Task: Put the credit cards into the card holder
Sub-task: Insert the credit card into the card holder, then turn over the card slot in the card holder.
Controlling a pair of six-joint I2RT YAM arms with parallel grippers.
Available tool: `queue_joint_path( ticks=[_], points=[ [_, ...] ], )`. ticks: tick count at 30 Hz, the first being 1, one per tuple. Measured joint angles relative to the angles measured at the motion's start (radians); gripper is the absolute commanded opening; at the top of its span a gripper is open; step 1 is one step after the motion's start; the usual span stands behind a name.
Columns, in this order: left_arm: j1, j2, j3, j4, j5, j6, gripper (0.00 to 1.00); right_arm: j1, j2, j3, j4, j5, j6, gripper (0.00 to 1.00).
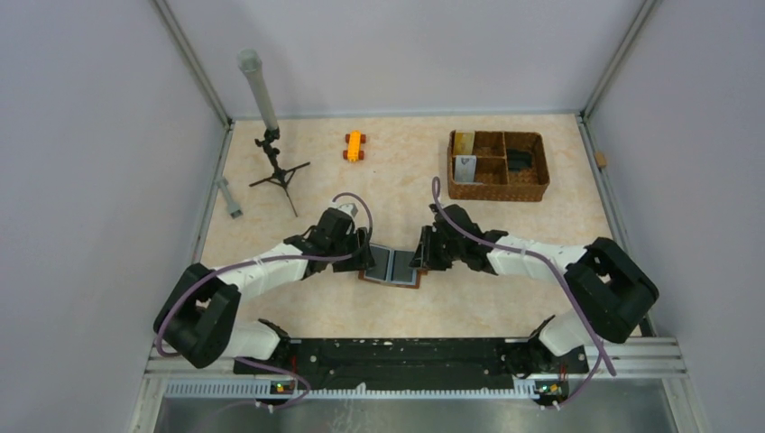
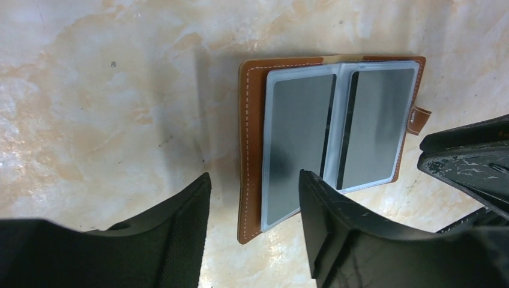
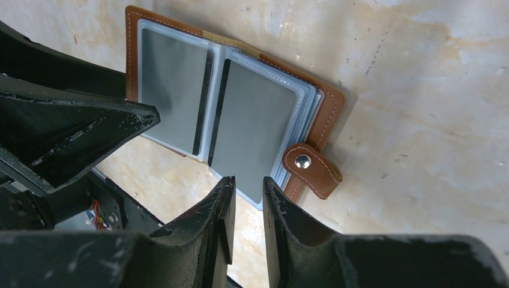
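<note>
The card holder lies open on the bench, two grey credit cards in its clear sleeves. The left hand, fingers apart, straddles its 9 o'clock edge. The right hand, at 3 o'clock, is nearly together, seemingly on nothing. Best pin the cover flat, then fetch from the basket at 1 o'clock, holding a gold card and a silver card.

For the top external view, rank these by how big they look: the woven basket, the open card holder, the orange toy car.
Largest to smallest:
1. woven basket
2. card holder, clearly smaller and partly covered by the arms
3. orange toy car, smallest by far
</note>
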Motion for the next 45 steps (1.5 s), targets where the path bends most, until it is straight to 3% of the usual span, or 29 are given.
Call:
queue_joint_path(
  ticks=[8,20,34,45],
  points=[
    [0.005,0.022,-0.011,0.019,0.011,-0.01,0.4,0.005,0.063,-0.007,0.03,-0.012,0.019,0.21],
    [0.006,0.034,-0.024,0.038,0.027,-0.019,0.26,0.006,0.077,-0.015,0.063,-0.018,0.042,0.1],
    [0.006,0.034,-0.028,0.068,0.058,-0.025,0.24,0.019,0.076,-0.018,0.098,-0.042,0.055,0.08],
    [0.008,0.034,-0.037,0.068,0.066,-0.026,0.24,0.067,0.076,0.029,0.095,-0.03,0.045,0.13]
  ],
)
